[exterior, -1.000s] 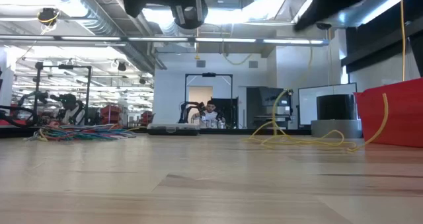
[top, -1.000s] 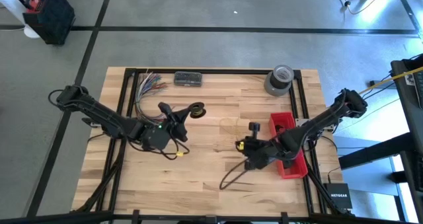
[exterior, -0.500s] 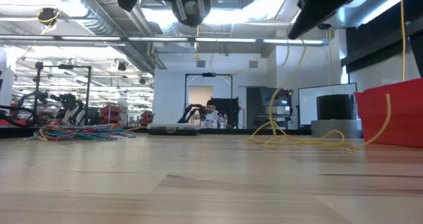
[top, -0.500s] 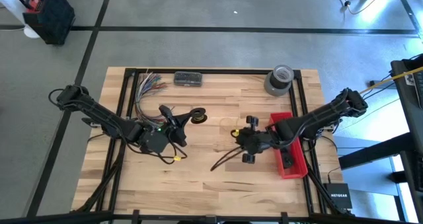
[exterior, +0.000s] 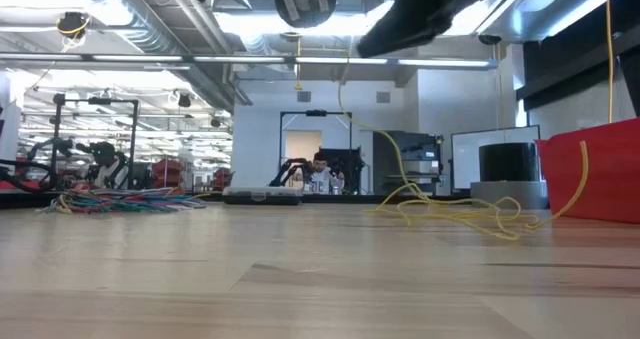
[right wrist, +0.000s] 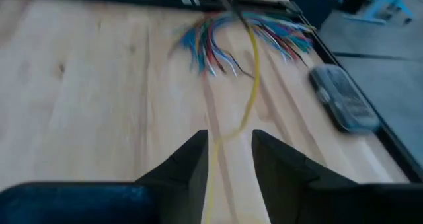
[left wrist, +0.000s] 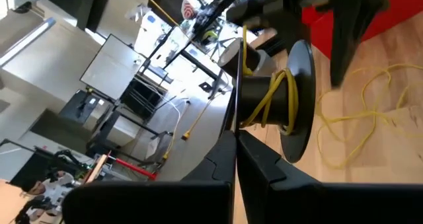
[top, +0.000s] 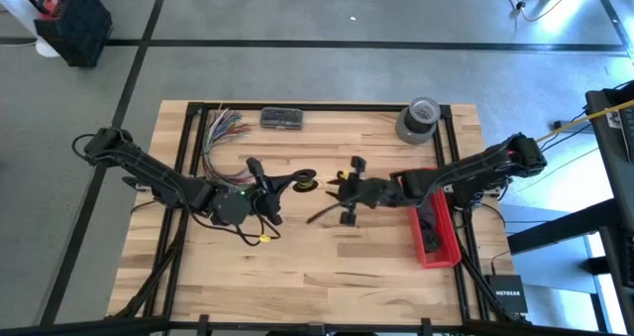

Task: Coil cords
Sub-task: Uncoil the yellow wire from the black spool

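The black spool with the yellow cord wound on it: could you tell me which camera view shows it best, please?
The left wrist view: the black spool is close up, just right of centre, yellow cord wraps visible. The high view shows it small; the low view only from below; the right wrist view misses it.

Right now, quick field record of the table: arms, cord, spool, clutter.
left gripper: mid table, shut, holding a black spool
right gripper: mid table beside the spool, fingers apart, yellow cord running between them
cord: a few turns wound on the spool; loose loops lying on the wood
red bin: right side of table
tape roll: far right corner
multicoloured wires: far left
dark case: far edge
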### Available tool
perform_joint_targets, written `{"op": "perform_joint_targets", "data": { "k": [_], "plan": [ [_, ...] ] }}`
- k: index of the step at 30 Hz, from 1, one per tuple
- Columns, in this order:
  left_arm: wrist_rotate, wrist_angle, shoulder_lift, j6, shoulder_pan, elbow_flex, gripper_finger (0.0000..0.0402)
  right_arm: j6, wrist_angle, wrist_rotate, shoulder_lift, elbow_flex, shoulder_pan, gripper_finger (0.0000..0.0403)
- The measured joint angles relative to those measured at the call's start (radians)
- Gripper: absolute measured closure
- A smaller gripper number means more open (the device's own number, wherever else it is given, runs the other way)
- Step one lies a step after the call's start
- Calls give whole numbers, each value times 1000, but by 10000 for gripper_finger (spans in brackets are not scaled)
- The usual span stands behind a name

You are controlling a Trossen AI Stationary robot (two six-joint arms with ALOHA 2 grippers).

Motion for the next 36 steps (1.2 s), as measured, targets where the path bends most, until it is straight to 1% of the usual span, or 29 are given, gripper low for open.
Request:
{"op": "perform_joint_targets", "data": {
  "k": [4, 7, 10, 12, 15, 16, 19, 21, 24, 25, 27, 30, 33, 36],
  "plan": [
    [1, 5, 0, -5, 2, 0, 402, -35, 133, -94, 23, -23, -46, 290],
    [1, 8, 0, -4, 2, 0, 402, -41, 176, -103, 38, -26, -70, 292],
    [1, 8, 0, -4, 2, 0, 402, -61, 164, -105, 47, -28, -76, 299],
    [1, 9, 0, -4, 2, 0, 402, -82, 162, -98, 49, -27, -73, 320],
    [1, 9, 0, -4, 2, 0, 402, -89, 161, -103, 49, -27, -72, 379],
    [1, 9, 0, -5, 2, 0, 402, -96, 158, -105, 49, -27, -72, 390],
    [1, 43, 0, -6, 7, 0, 402, -106, 179, -92, 57, -27, -72, 389],
    [3, 83, 0, -10, 13, 0, 402, -107, 223, -107, 77, -25, -72, 395],
    [58, 148, 0, -39, 39, 0, 402, -110, 303, -150, 130, -26, -72, 396],
    [86, 162, 0, -49, 49, 0, 402, -111, 328, -151, 147, -26, -72, 395],
    [117, 174, 0, -76, 70, 0, 402, -112, 387, -186, 175, -26, -65, 397],
    [104, 154, 0, -133, 108, 0, 402, -152, 443, -215, 189, -26, -36, 398],
    [56, 106, 0, -193, 142, 0, 402, -212, 430, -214, 175, 3, 7, 399],
    [25, 59, 1, -238, 167, 0, 402, -266, 407, -190, 143, 42, 53, 400]
  ]
}}
